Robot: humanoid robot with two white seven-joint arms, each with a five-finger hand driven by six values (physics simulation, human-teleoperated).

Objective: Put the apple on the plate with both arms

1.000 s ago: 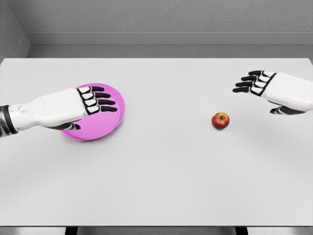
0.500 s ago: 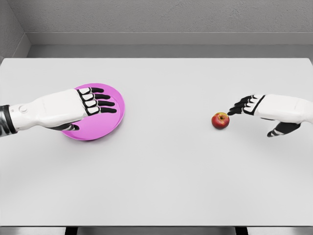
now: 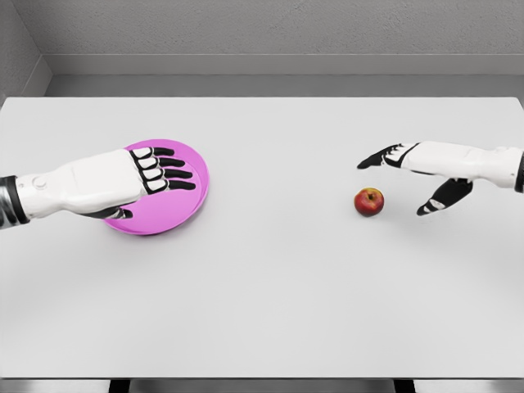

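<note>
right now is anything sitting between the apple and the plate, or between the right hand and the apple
Nothing visible lies on the table between the apple and the pink plate. However, the left hand rests over the plate and covers part of it. The right hand hovers beside the apple with fingers spread, nothing between them.

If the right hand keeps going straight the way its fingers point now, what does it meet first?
Probably nothing nearby. The right hand has its fingers aimed left, passing above the apple in the picture, over bare table. Far along that line sit the plate and left hand, though depth is unclear.
</note>
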